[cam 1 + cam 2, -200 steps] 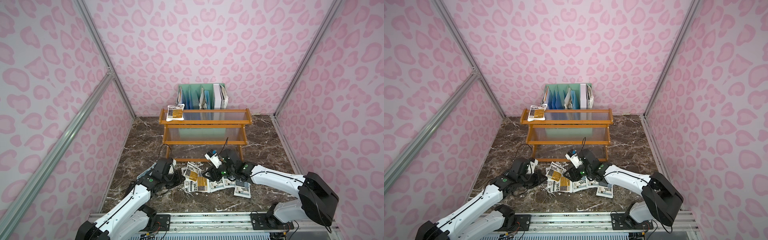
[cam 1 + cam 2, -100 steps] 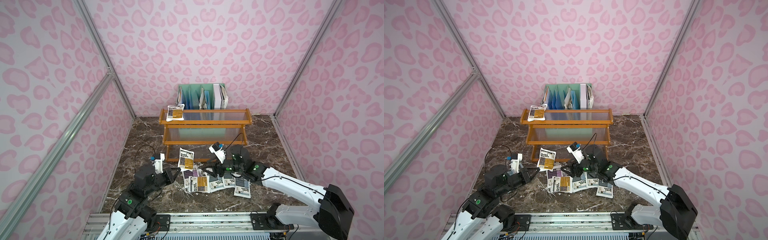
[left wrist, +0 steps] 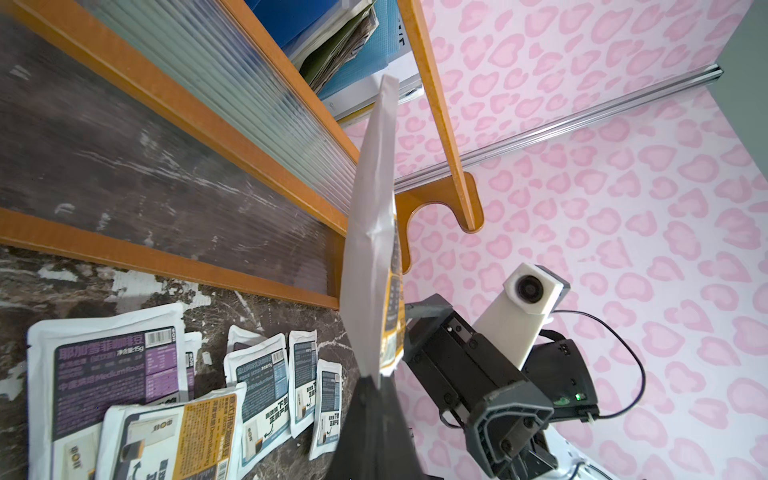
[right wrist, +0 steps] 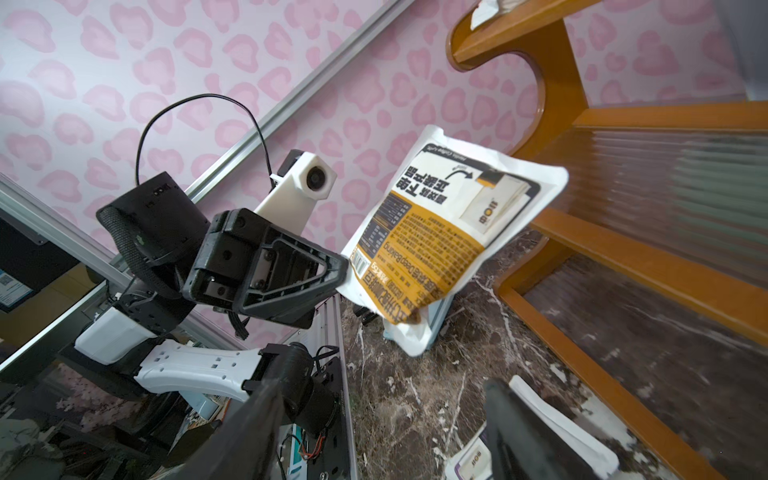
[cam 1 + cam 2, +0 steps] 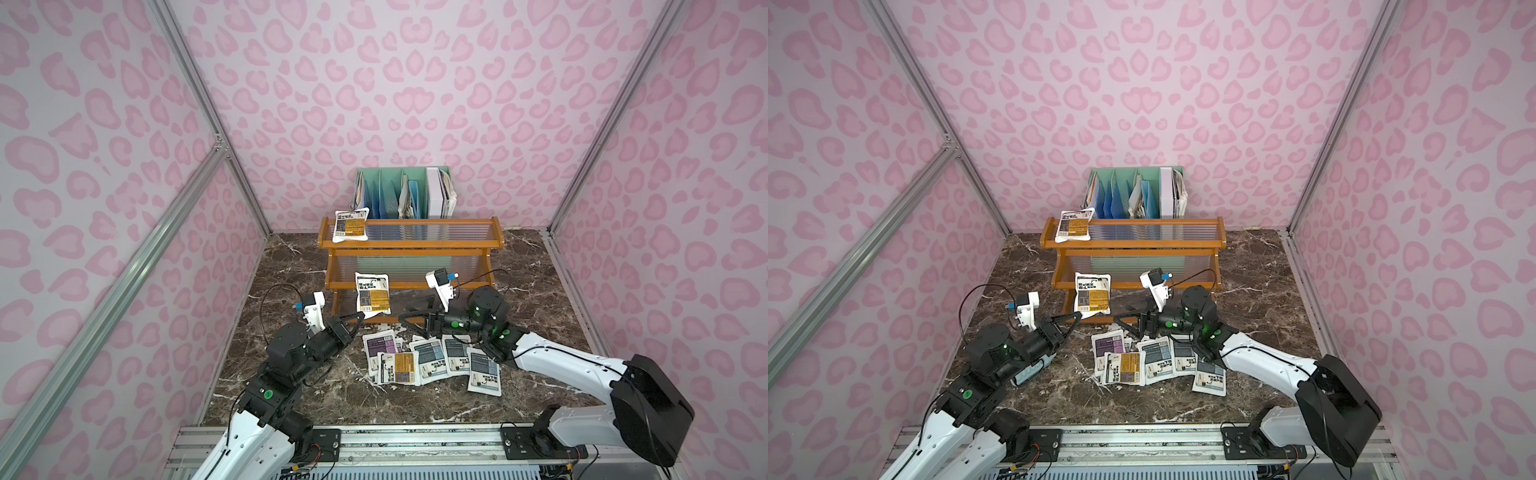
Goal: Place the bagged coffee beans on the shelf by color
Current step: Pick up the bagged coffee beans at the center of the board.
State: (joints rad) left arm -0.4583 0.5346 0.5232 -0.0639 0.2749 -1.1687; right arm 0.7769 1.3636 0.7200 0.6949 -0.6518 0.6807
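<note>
Closest in, a messy pile of pouches lies flat on the dark marble floor: glossy white pillows with purple, grey-blue and one orange label. Just past it, the left gripper is pinched tight on a bottom corner of the held pouch, orange label, upright in front of the shelf. The right gripper is spread wide, nothing in it. The shelf is orange-brown wood with clear ribbed plastic, and a second orange pouch lies at the top tier's left end.

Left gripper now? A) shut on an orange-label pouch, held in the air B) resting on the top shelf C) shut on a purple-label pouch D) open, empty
A: the left gripper pinches the lower corner of the orange-label pouch, lifted in front of the shelf.
</note>
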